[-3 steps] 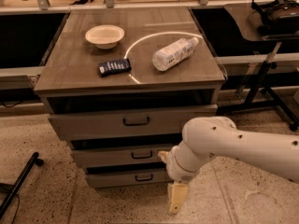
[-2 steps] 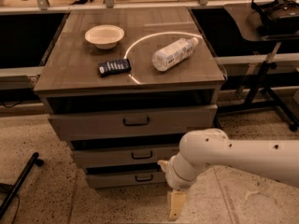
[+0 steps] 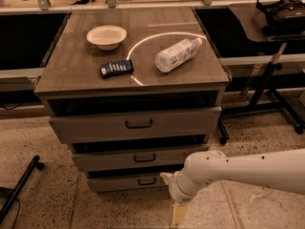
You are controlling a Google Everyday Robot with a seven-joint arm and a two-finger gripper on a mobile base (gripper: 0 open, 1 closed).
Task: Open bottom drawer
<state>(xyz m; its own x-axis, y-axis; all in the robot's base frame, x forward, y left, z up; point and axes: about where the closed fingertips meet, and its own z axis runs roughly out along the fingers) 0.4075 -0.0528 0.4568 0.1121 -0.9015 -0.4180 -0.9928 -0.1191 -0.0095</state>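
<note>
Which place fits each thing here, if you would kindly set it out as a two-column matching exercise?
Things:
1. bowl
2. plastic bottle
3. bottom drawer
4. gripper

Places:
A. lying on its side, right part of the cabinet top
B. at the view's lower edge, near the lowest drawer's right end
C. upright, back left of the cabinet top
D. lowest of three fronts, under the middle drawer

Pairs: 1-C, 2-A, 3-D, 4-B

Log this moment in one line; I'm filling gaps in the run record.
phase: approach | hand: low, below-right of bottom drawer handle, apart | bottom drawer: not pulled out
</note>
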